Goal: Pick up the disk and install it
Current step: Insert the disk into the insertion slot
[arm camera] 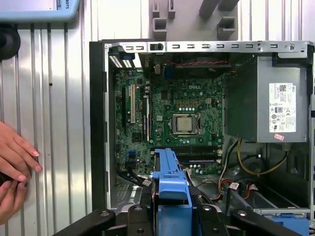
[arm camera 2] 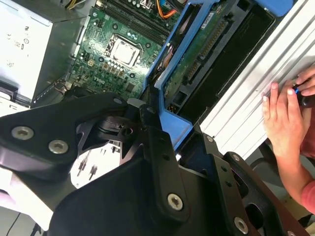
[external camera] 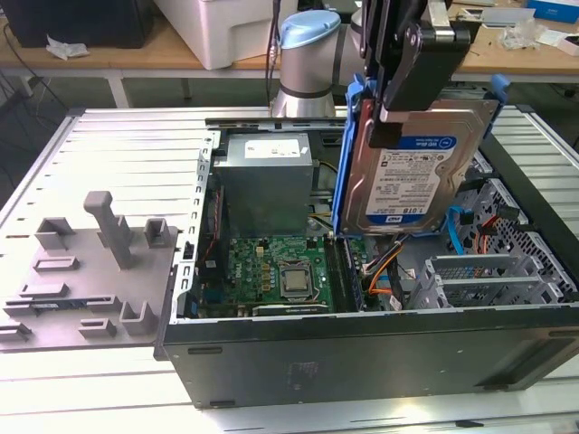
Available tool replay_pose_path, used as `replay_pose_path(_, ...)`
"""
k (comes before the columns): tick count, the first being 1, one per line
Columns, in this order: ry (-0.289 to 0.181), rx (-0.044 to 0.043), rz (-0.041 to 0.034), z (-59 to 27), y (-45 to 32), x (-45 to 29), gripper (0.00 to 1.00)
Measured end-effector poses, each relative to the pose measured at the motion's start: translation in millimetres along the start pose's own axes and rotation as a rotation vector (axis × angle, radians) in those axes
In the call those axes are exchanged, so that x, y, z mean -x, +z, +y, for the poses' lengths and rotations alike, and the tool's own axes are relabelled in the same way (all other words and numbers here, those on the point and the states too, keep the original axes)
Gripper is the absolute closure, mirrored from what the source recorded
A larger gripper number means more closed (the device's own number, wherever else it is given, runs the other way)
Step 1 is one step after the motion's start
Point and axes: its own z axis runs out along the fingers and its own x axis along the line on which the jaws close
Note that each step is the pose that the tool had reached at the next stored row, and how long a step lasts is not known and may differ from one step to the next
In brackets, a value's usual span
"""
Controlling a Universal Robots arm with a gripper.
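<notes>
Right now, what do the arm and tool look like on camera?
The tool is matte black, built of chunky hinged links with silver screw heads. The arm is silver-grey with a light blue joint cap.

Support: a ribbed aluminium table (external camera: 118, 145), its slats running left to right in the exterior view.

Directly on it, from centre to the exterior view's right, is an open PC case (external camera: 362, 362), lying on its side with the interior facing up.

Just beside the case, on the exterior view's left, a grey fixture plate (external camera: 81, 271) with upright blocks lies flat on the slats.

At the far edge, behind the case, stands the arm base (external camera: 306, 86).

In the first wrist view a person's hand (arm camera: 15, 157) rests on the slats near the case wall, fingers touching the surface.
</notes>
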Motion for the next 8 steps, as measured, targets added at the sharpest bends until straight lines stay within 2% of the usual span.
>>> replay_pose_path(7,0.009,0.0003,-0.004,-6.2,0.3,-4.3,0.64)
replay_pose_path(8,0.011,0.0003,-0.006,-9.7,0.4,-5.2,0.64)
